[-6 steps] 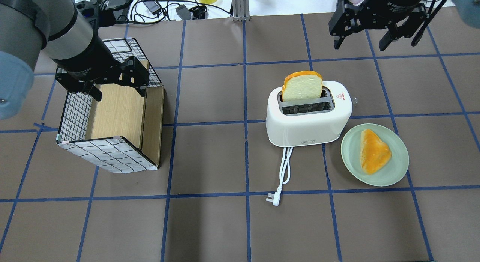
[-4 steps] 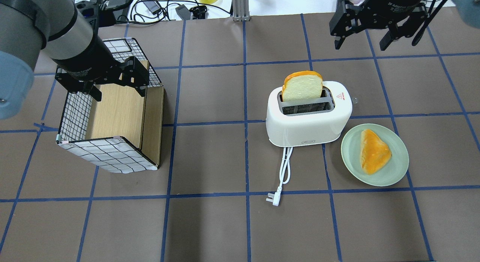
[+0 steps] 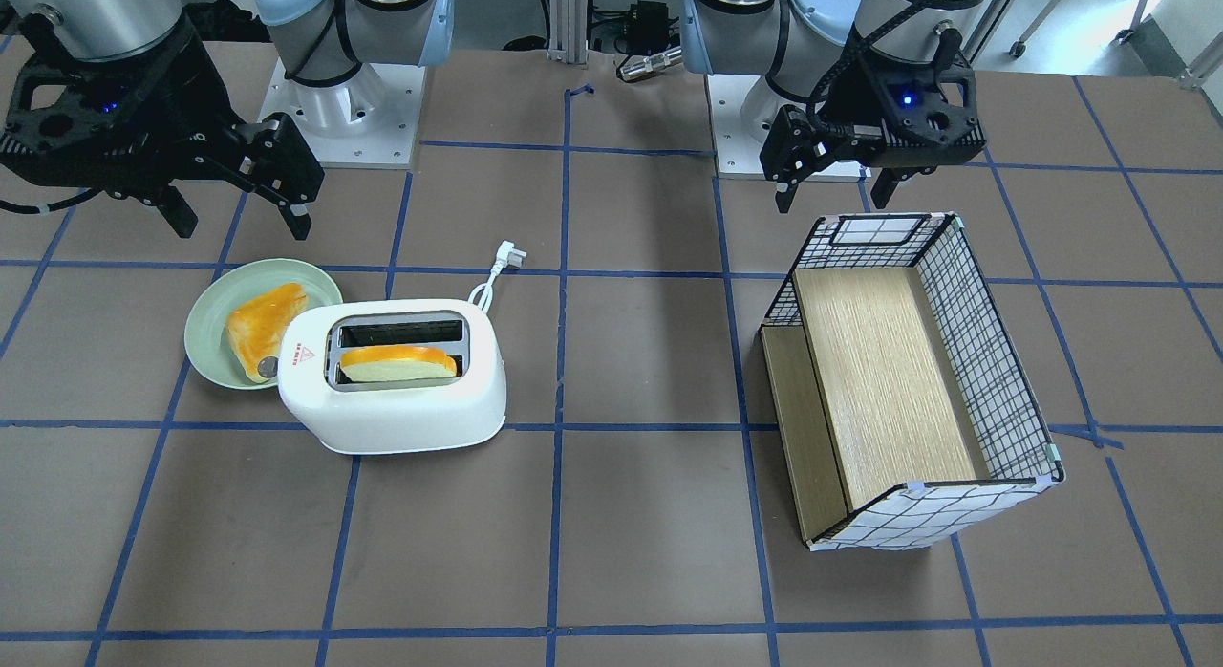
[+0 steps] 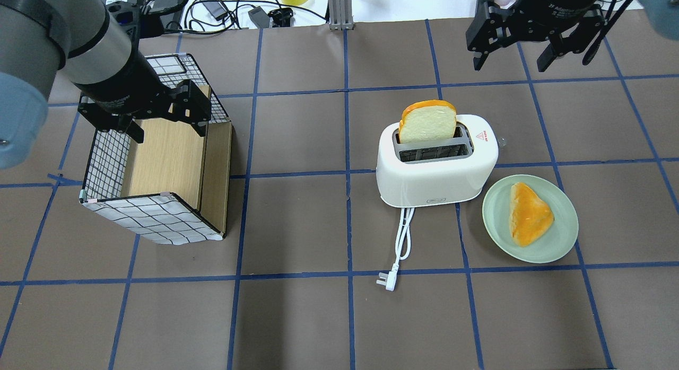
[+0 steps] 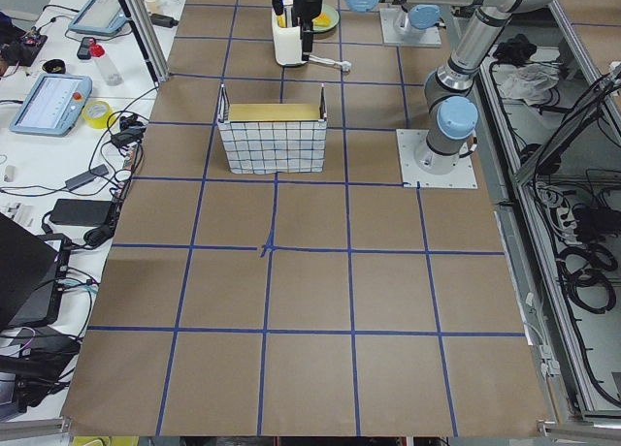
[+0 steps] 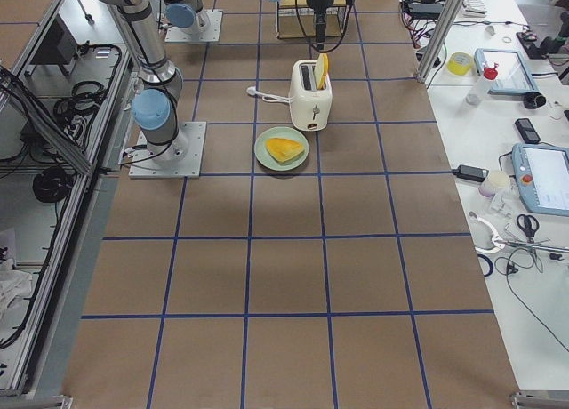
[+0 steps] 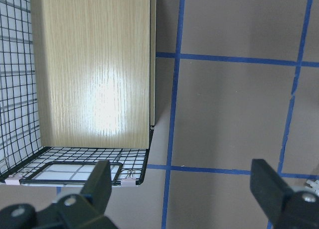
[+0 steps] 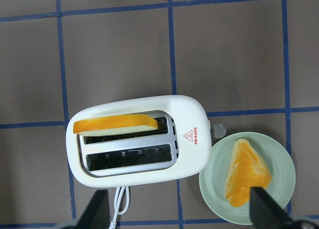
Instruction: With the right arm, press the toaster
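Observation:
The white two-slot toaster (image 4: 437, 174) stands on the table right of centre in the top view, but left of centre in the front view (image 3: 401, 409) and in the right wrist view (image 8: 189, 159). A bread slice (image 4: 427, 122) stands in its far slot. Its grey end knob (image 8: 218, 130) faces the plate. Its cord and plug (image 4: 387, 281) lie toward the robot. My right gripper (image 4: 509, 46) is open and empty, raised beyond the toaster and apart from it, also in the front view (image 3: 234, 204). My left gripper (image 4: 168, 130) is open and empty above the basket's far end.
A green plate (image 4: 562, 237) with a piece of toast (image 4: 529, 213) lies just right of the toaster. A wire-grid basket (image 4: 154, 216) with a wooden board inside stands at the left. Cables and tools lie beyond the table's far edge.

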You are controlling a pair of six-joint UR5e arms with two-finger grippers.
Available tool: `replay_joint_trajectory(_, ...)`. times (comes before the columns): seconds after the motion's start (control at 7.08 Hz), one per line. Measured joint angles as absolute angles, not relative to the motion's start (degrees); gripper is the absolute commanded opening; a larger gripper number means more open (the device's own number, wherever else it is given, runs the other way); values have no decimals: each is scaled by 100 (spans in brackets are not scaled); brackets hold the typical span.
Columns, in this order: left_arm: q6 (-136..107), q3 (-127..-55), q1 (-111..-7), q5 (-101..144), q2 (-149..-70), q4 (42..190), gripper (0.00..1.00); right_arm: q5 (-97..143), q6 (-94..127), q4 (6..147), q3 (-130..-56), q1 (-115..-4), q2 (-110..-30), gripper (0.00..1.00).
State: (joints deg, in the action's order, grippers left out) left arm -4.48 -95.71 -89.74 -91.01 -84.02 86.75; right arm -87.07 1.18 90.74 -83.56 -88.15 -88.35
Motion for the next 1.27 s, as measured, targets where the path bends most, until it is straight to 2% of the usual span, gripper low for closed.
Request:
replay_joint_trajectory(0.28, -448, -9571, -8974, -9101, -8402, 8675, 100, -8859, -218, 9067, -8364, -8775, -8830, 99)
replay_joint_trajectory(0.42, -448, -9571, -8973, -9103, -8402, 8675, 100, -9051, -547, 9086, -8366, -8721, -8822, 76)
replay_joint_trajectory(0.56, -448, -9571, -8973, -9105, -8402, 8675, 100, -9146, -931, 9111, -8369, -8535, -8784, 33)
replay_joint_trajectory(0.71, -448, -9571, -8973, -9105, -8402, 8675, 100, -9137, -1400, 9120, -8399, -8194, -8687, 0)
replay_joint_trajectory(0.99, -448, -9571, -8974, -9105, -8403, 8675, 100, -8865, -2060, 9155, -8676, -7605, -8531, 0)
replay_joint_trajectory(1.27, -448, -9571, -8974, -9105, -8402, 8675, 100, -8413, -2085, 9655, -9234, -7499, -8499, 0)
